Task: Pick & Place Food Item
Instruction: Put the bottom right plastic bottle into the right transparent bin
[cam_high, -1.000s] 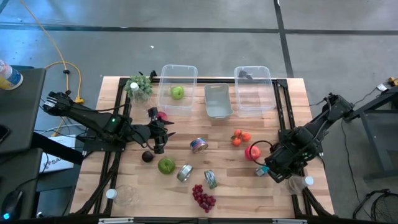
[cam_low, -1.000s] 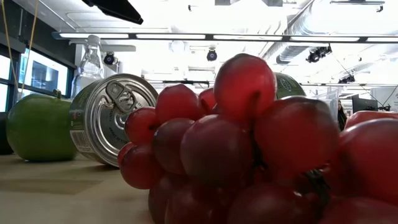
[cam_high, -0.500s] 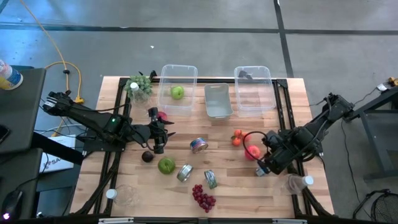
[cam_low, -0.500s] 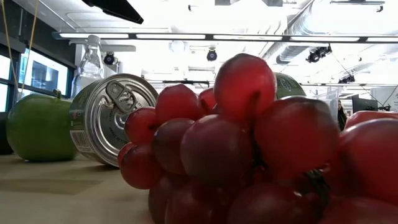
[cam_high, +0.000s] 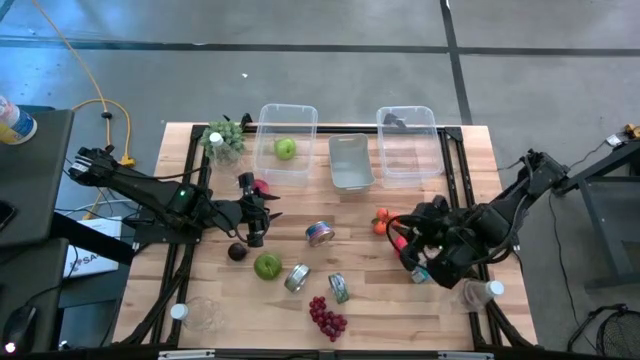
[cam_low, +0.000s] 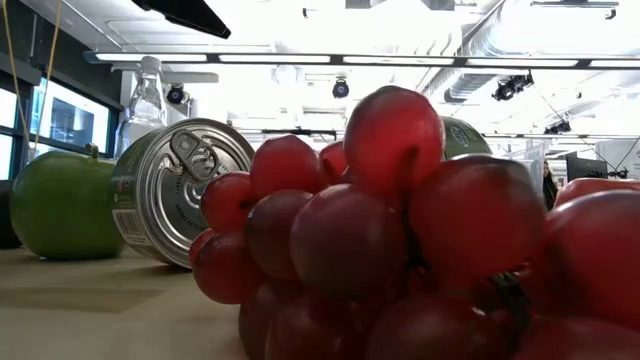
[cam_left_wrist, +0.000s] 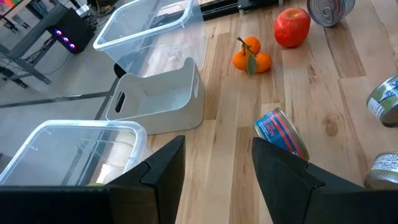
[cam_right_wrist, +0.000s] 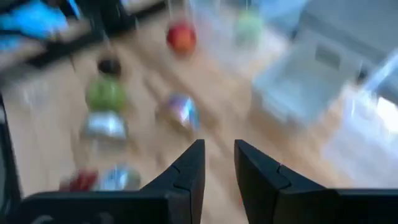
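Your right pincer (cam_high: 403, 240), fingers nearly together with nothing between them, sits by the red apple (cam_left_wrist: 292, 27) and three oranges (cam_left_wrist: 251, 55); the left pincer (cam_high: 262, 212) stands released. You have two green apples, four cans.

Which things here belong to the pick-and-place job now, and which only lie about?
Likely in the job: right gripper, red apple, clear bin.
Lying about: tin can, red grapes, green apple, waiting left gripper.
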